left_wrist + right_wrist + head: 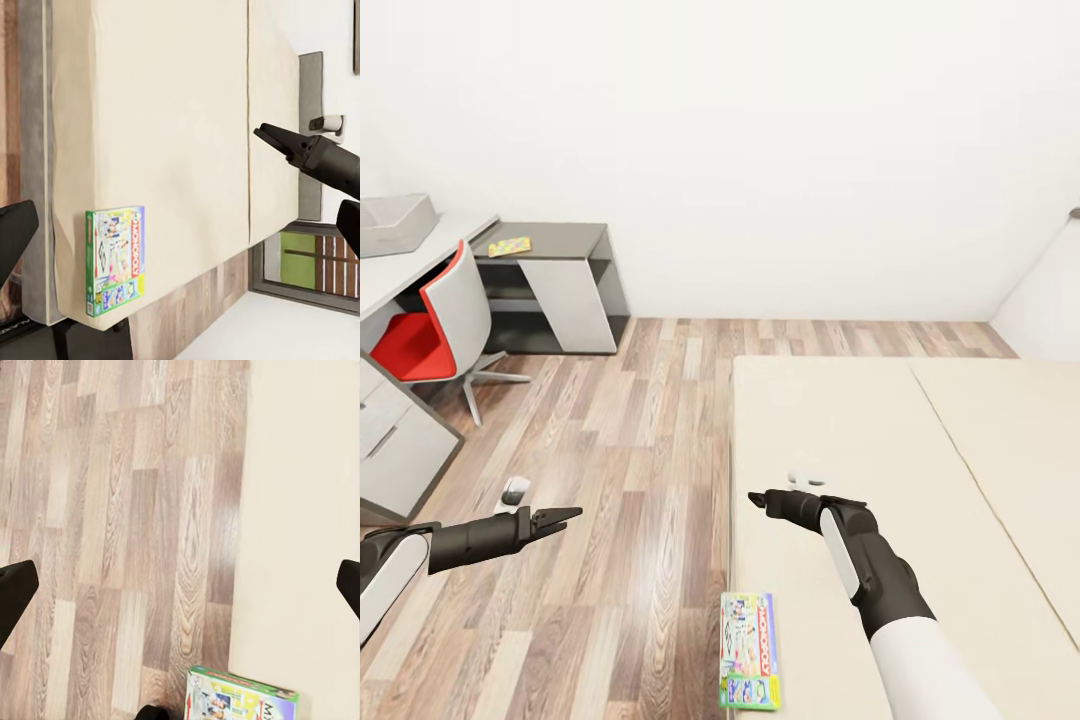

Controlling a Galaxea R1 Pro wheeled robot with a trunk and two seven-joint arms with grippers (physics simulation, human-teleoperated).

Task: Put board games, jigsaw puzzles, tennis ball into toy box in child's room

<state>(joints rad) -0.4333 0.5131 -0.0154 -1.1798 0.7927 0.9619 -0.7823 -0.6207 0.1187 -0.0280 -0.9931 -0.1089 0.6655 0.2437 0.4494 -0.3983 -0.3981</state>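
1. Room: wood-plank floor (620, 470) is running btwn the table (420, 265) at left and the bed (880, 440) at right; plain white wall (760, 130) is closing off the far side.
2. Bed: beige mattress is lying bare apart from one Monopoly board game (749, 650), flat, near the mattress edge facing the floor.
3. Table: pale top is carrying the toy box (395, 222), a grey tray, at the far left. A jigsaw puzzle (510, 246) is lying flat on the dark lower desk section beside it. Red-seat chair (435, 330) is standing at the table.
4. Left gripper (560, 519): hovering over floor, fingers looking spread wide, holding nothing.
5. Right gripper (760, 499): hovering over mattress, beyond the game, not touching it; wrist view is showing fingertips (15, 592) spread wide, nothing btwn them.
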